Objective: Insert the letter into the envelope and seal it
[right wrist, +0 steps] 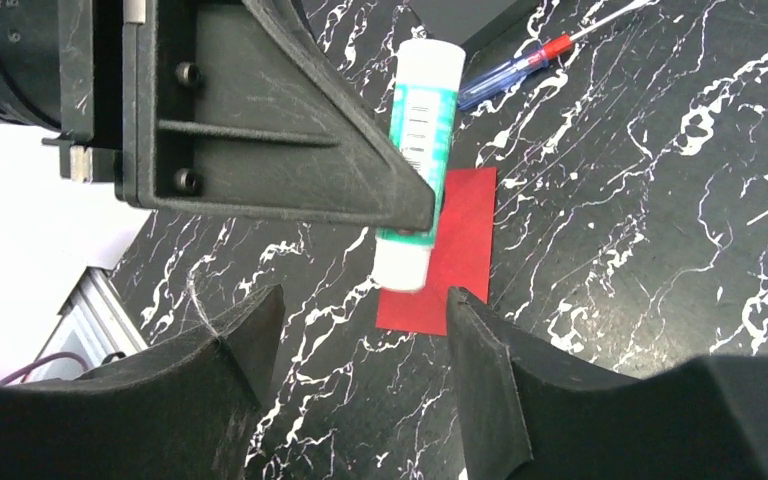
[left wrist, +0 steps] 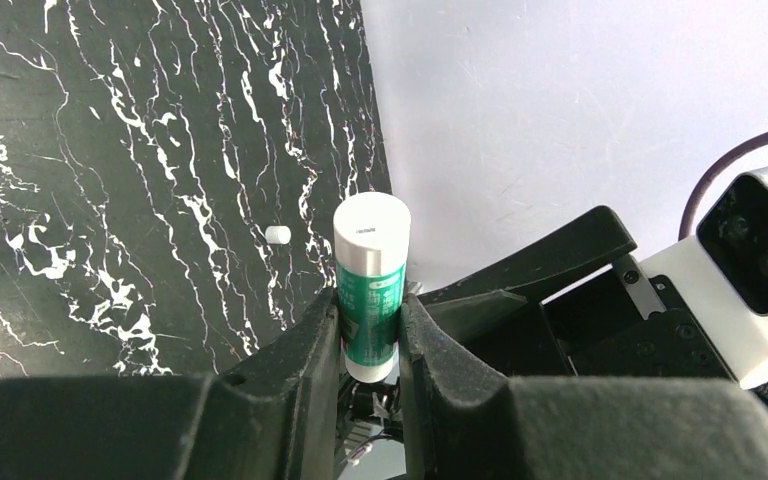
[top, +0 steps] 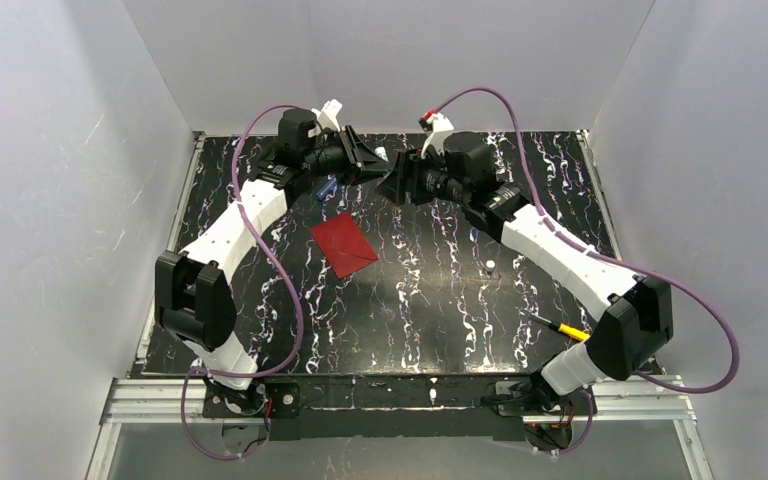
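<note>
Glue stick [left wrist: 370,250], white-capped with a green label, sits clamped between the two black fingers [left wrist: 312,330] of the left end effector [left wrist: 370,300]. The tube stands out past the fingertips, cap end outward. In the top view this end effector is at about 12 o'clock on the desk [top: 430,310], near the back edge, and it faces the right end effector [top: 401,181], which is just beside it at its 4 o'clock.

The right end effector is released: in the right wrist view its fingers [right wrist: 250,340] are spread wide with nothing between them. The white end of the glue stick hangs just beyond the gap, without touching either finger.

The envelope [top: 344,243], bright red, lies flat on the desk at about 10 o'clock from the desk's centre and at roughly 7 o'clock from the left end effector, apart from both. No finger touches it. In the right wrist view it shows behind the glue stick as a red rectangle; whether its flap is open or folded I cannot tell.

A blue screwdriver [top: 326,188] with a red part lies near the envelope at its 11 o'clock. A yellow-tipped tool [top: 560,327] lies at 4 o'clock from the desk's centre, close to the right arm.
</note>
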`<state>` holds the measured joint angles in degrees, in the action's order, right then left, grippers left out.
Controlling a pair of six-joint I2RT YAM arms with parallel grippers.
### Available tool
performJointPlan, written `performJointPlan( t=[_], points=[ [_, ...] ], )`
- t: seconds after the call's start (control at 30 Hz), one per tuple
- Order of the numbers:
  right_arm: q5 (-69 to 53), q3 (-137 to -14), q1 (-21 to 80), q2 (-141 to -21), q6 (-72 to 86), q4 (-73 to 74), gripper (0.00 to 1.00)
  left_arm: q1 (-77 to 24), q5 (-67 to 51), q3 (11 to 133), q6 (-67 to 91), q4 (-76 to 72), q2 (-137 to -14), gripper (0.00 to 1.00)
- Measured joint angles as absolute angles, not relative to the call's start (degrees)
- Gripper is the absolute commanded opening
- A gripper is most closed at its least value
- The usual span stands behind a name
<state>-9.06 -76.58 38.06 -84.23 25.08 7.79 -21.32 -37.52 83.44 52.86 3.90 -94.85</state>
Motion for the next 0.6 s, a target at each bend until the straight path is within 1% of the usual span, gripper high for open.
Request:
performJointPlan(
  t=[0.07,0.17,0.27,0.37,0.47,0.57,0.6],
  points=[
    [-8.82,-77.52,38.41,-85.41,24.80,7.79,0.65,-21.32,-37.60,83.44,53.21,3.90,-94.85,0.00],
    [-7.53,-79.48,38.37,-87.00,24.27,7.79,0.55,-21.32,-37.74,83.44,53.67,3.84,-94.85,0.00],
    [-6.20,-81.65,38.35,-88.60,23.92,8.01,0.49,-21.32,-37.60,83.42,53.91,3.55,-94.85,0.00],
    [-5.02,-81.71,38.41,-88.66,24.12,7.99,0.46,-21.12,-37.67,83.42,53.98,3.42,-94.83,0.01],
    [-4.56,-81.69,38.46,-88.66,24.47,7.88,0.39,-21.10,-37.67,83.35,54.02,3.14,-94.85,0.03],
    [-4.14,-81.69,38.44,-88.66,24.69,7.79,0.29,-21.06,-37.87,83.00,54.43,2.35,-94.80,0.05],
    [-4.08,-81.69,38.39,-88.66,24.77,7.77,0.24,-21.02,-37.93,82.91,54.61,2.11,-94.78,0.06]
  ],
)
